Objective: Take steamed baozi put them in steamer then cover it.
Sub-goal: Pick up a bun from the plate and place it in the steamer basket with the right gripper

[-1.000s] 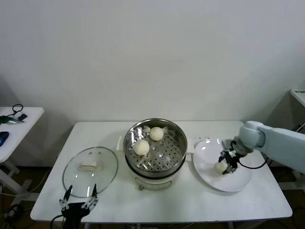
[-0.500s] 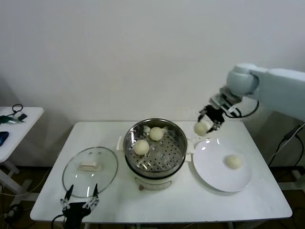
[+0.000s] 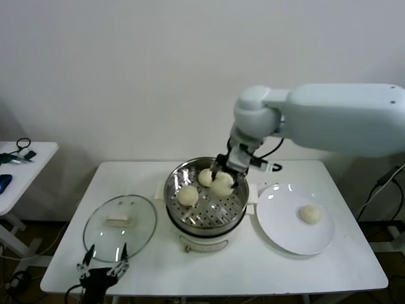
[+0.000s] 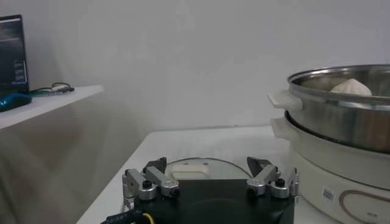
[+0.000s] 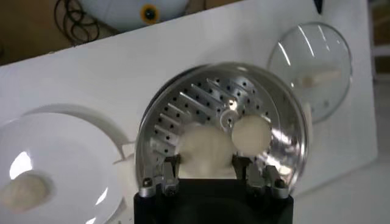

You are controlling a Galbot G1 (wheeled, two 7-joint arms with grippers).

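Note:
My right gripper [image 3: 225, 177] hangs over the steamer [image 3: 174, 182], shut on a steamed baozi [image 3: 222, 185]. In the right wrist view that baozi [image 5: 206, 148] sits between the fingers of the right gripper [image 5: 206, 164], above the perforated tray. Two more baozi [image 3: 188, 195] [image 3: 205, 177] lie in the steamer. One baozi [image 3: 310, 214] rests on the white plate [image 3: 285, 234]. The glass cover [image 3: 120, 220] lies flat on the table, left of the steamer. My left gripper [image 3: 103, 268] stays open at the table's front left edge, just in front of the cover [image 4: 201, 165].
The steamer stands mid-table on its white base [image 3: 202, 242]. A side table [image 3: 19, 161] with cables stands at the far left. A white wall is behind the table.
The right gripper lifted a baozi off the plate and carried it left, from above the plate to over the steamer. The left arm has not moved.

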